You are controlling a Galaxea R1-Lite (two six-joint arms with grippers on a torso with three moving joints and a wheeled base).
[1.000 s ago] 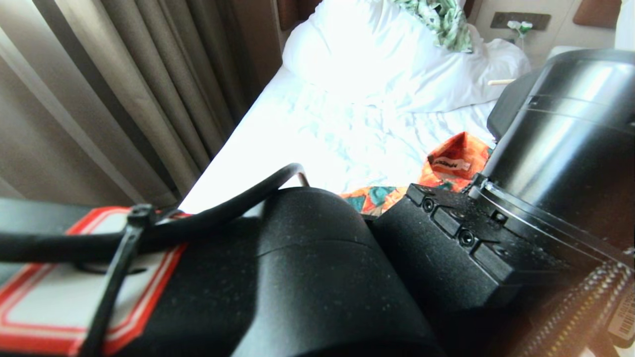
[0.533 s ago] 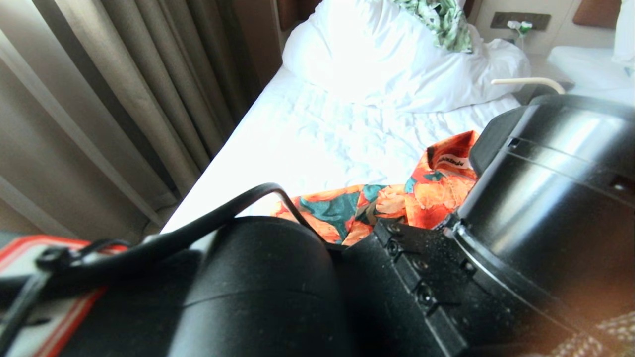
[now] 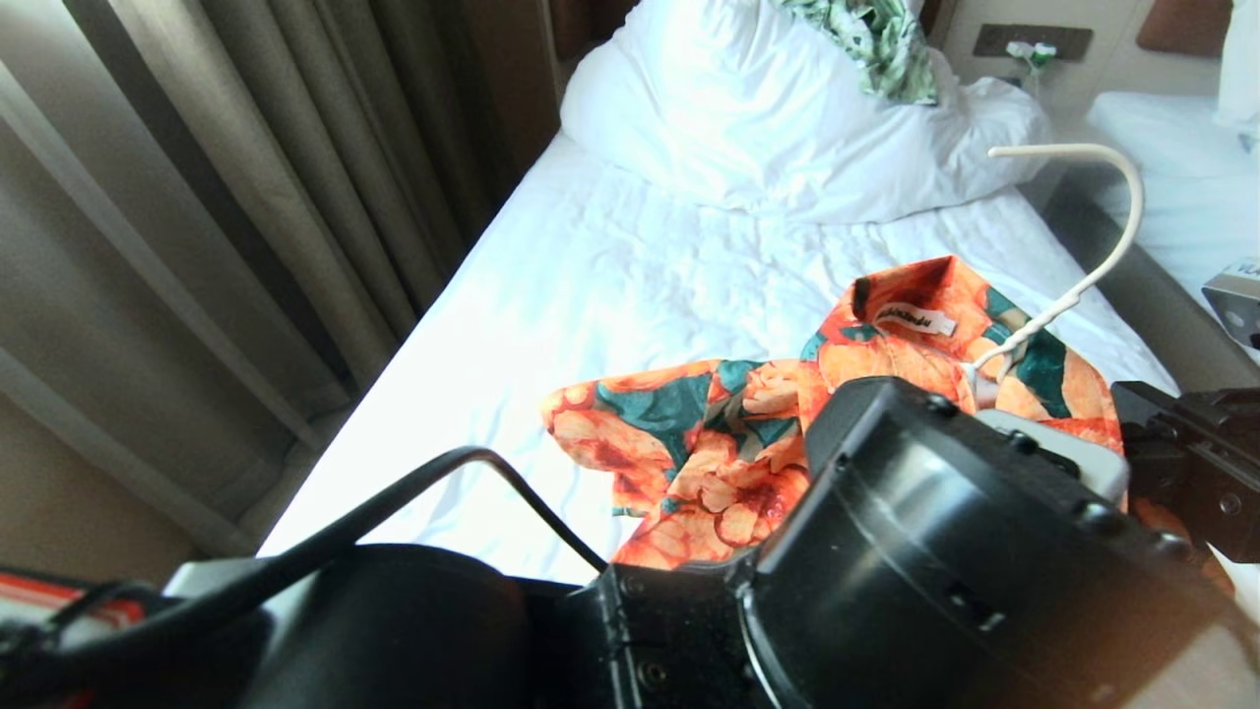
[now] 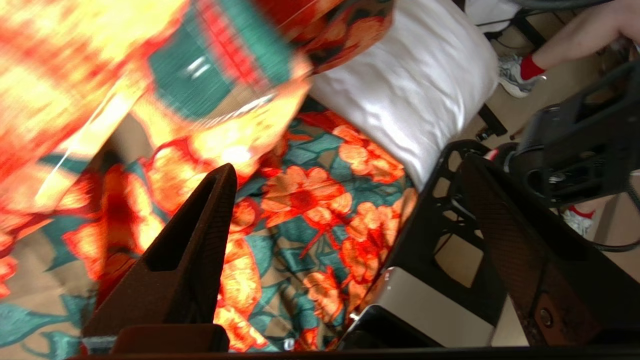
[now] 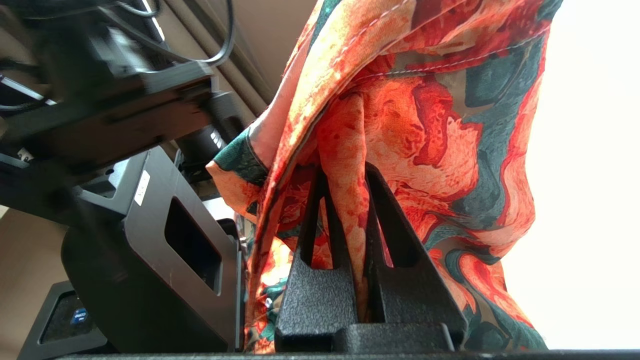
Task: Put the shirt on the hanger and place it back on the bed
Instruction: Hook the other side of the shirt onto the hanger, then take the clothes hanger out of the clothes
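Nearest the head camera, the black bulk of the left arm (image 3: pixel 886 571) fills the lower part of the view, with a black cable (image 3: pixel 413 492) looping over it. The left pincer (image 4: pixel 345 200) shows in its wrist view with its two dark fingers (image 4: pixel 200 235) standing wide apart and nothing between them; the shirt (image 3: pixel 728 443) lies just beyond the tips, and a blurred fold of it hangs close to the lens. In that same view a person's leg with a red sock and pale shoe (image 4: pixel 520 75) stands on the floor past the edge of the bed (image 3: pixel 591 295).

The right pincer (image 5: pixel 345 185) is clamped on a fold of the shirt, the cloth squeezed between its black fingers (image 5: pixel 385 210) and draping over them. In the head view only a black part at the right edge, probably this arm, is seen.

The shirt, orange flowers on green, is spread over the white sheet on the near right part of the bed, collar and white neck label (image 3: pixel 915 320) turned up toward the pillow. The cream hanger (image 3: pixel 1083 276) rises from the collar, its hook curving up to the right over the bed's edge; its shoulders are hidden inside the cloth.

Farther off lie the white pillow (image 3: pixel 748 108) and, on top of it, a green-and-white leafy cloth (image 3: pixel 886 39). Curtains (image 3: pixel 246 197) hang along the left.
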